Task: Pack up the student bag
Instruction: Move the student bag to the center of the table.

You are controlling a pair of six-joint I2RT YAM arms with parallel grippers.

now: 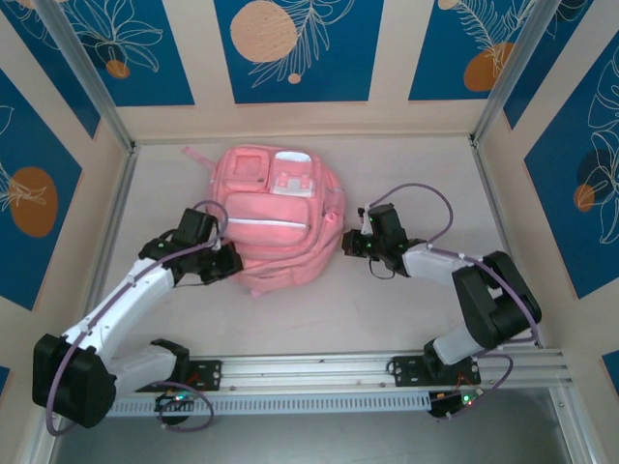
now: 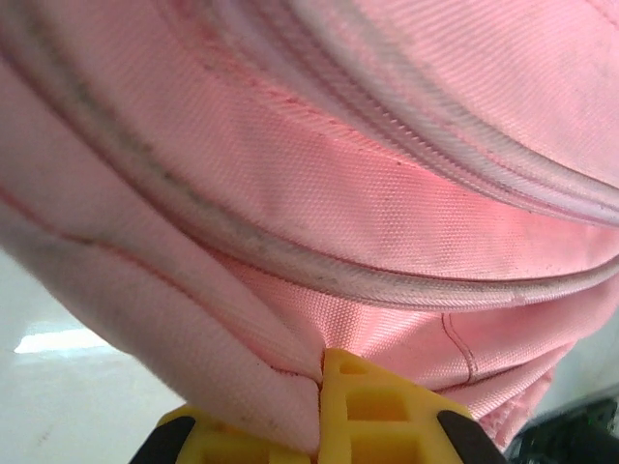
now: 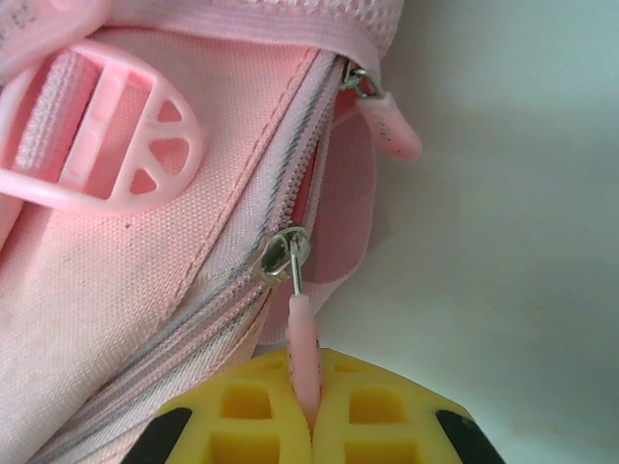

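Observation:
The student bag [image 1: 276,217], a large pink backpack with front pockets, lies flat in the middle of the table. At its left lower side my left gripper [image 1: 224,261] is shut on a fold of the pink fabric [image 2: 261,377], pinched between the yellow fingers [image 2: 377,406]. At the bag's right side my right gripper [image 1: 356,244] is shut on a pink zipper pull [image 3: 302,338]. That pull hangs from a metal slider [image 3: 282,253] on the side zipper. A second pink pull [image 3: 392,126] lies farther up the same zipper.
A pink plastic strap buckle [image 3: 106,135] sits beside the zipper. Walls with blue panels and metal posts [image 1: 92,72] close in the table on three sides. A metal rail [image 1: 387,369] carrying both arm bases runs along the near edge.

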